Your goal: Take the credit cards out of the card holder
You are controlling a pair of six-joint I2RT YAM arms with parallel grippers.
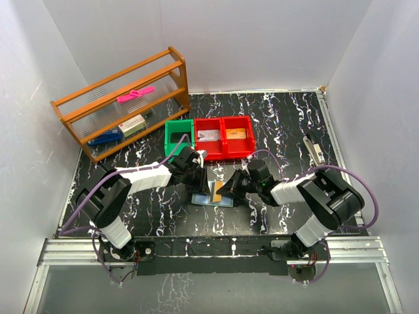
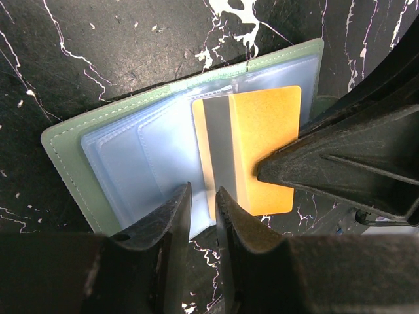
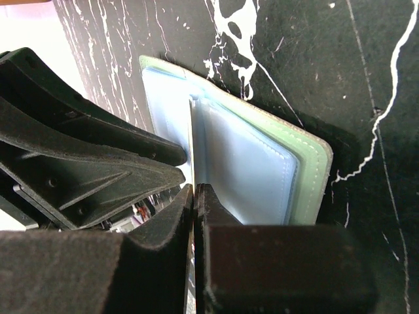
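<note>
Holder (image 2: 131,157) is lying open on the black, white-veined worktop (image 2: 98,52), at 12 o'clock from the gap between the two arm bases. Its pale blue sleeves are facing up inside green stitched edging.

An orange card (image 2: 262,131) with a grey stripe is sitting over one half of the holder. In the left wrist view, its end at 5 o'clock is reaching past the holder's edge. Whether any of it is tucked in a sleeve, I cannot tell.

The right hand (image 3: 195,193) is coming in from the holder's 3 o'clock in the top view. It is closed tight on the card's edge, which is showing as a thin pale line between the fingers.

The left hand (image 2: 203,199) is coming in from 10 o'clock. Its fingers are standing a little apart with nothing pinched between them, so it is not gripping the holder.

A green bin (image 1: 178,123) and two red bins (image 1: 222,156) are sitting at the holder's 12 o'clock, near but apart from it. A wooden rack (image 1: 118,98) is standing at 10 o'clock, well apart.
</note>
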